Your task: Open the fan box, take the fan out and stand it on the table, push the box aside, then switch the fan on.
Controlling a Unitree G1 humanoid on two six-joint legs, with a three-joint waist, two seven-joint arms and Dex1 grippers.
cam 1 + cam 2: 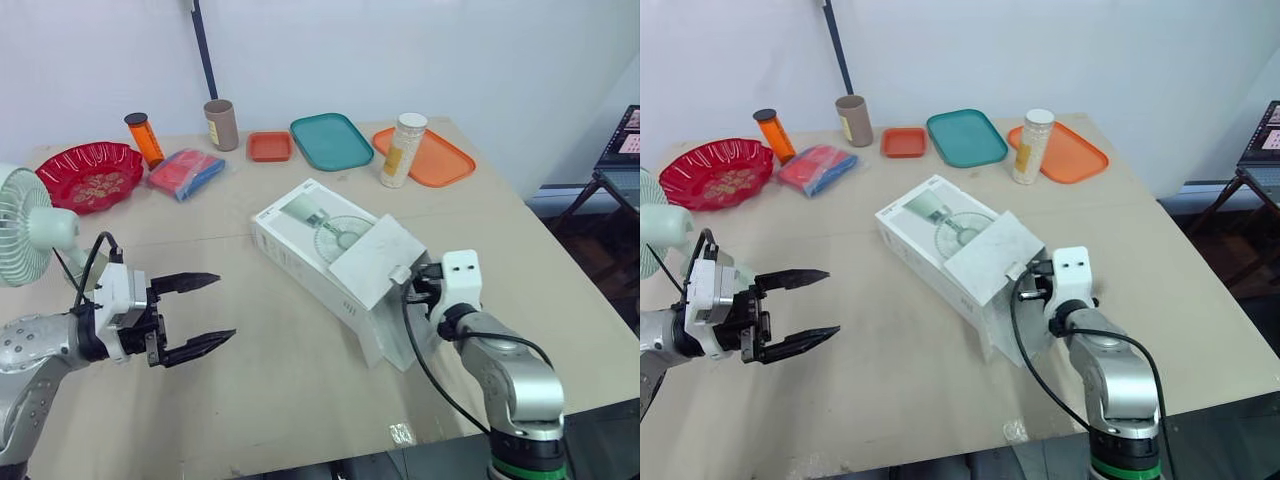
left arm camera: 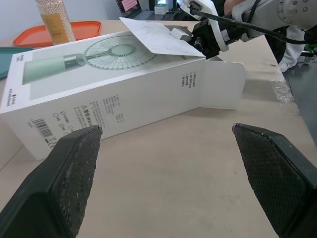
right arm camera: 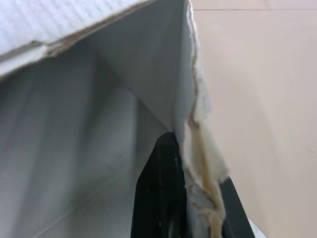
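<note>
The pale green fan (image 1: 22,225) is out of its box at the far left edge of the table (image 1: 270,390), its base hidden behind the left arm. Just right of it, the left gripper (image 1: 224,308) hovers over the tabletop with its 2 fingers spread wide, holding nothing and pointing toward the fan box (image 1: 300,240). The white box lies on its side mid-table, slanted, with its end flap (image 1: 375,255) lifted. At that open end the right gripper (image 1: 413,284) is clamped on a torn cardboard edge, with 1 finger inside the box and 1 outside. Along the back, left to right, are a red bowl (image 1: 90,175), an orange bottle (image 1: 145,138), a blue-and-red packet (image 1: 186,172), a brown cup (image 1: 221,124), a small orange tray (image 1: 270,146), a teal tray (image 1: 331,141), a white jar (image 1: 403,150) and a large orange tray (image 1: 445,162).
</note>
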